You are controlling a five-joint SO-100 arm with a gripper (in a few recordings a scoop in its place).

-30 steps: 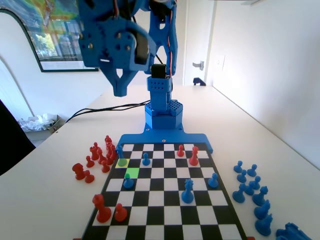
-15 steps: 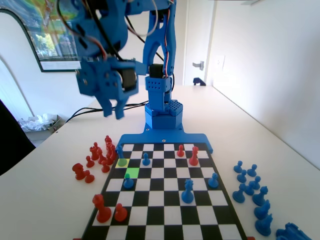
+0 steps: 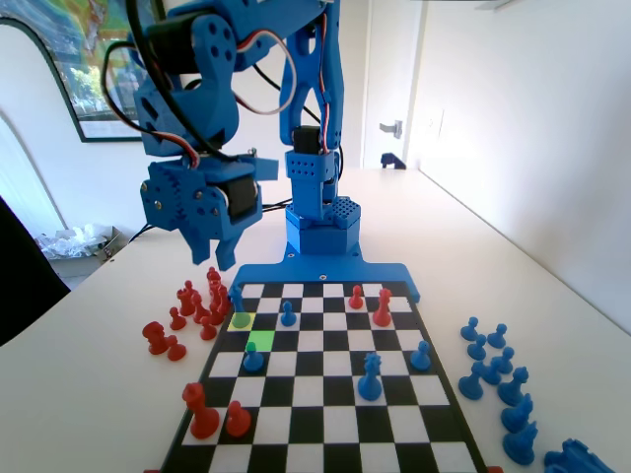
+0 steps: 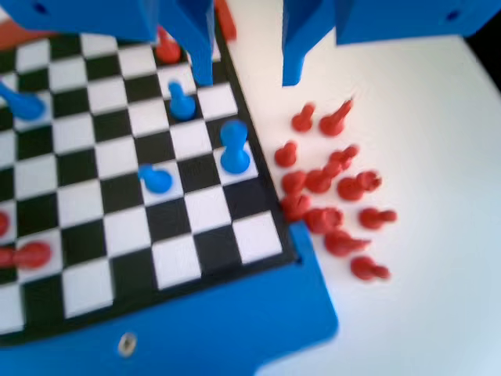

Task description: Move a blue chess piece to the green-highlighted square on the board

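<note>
In the fixed view, a slim blue chess piece [image 3: 237,304] stands on the yellow square at the left edge of the board [image 3: 325,434]. The green-highlighted square [image 3: 260,340] lies bare, one square nearer the camera and one to the right. My gripper [image 3: 215,258] hangs open above the board's far left corner, over the red pieces and higher than the blue piece. In the wrist view the gripper [image 4: 246,78] has nothing between its jaws, and the blue chess piece [image 4: 233,147] stands below them at the board's right edge [image 4: 270,204].
A cluster of captured red pieces [image 3: 192,305] lies left of the board, and captured blue pieces [image 3: 493,370] lie right of it. On the board stand blue pawns [image 3: 253,357] [image 3: 287,313], a taller blue piece [image 3: 370,376] and red pieces [image 3: 202,409] [image 3: 383,307].
The gripper has swung down from high above the board's far end. It now hangs lower, over the far left corner. No piece has moved.
</note>
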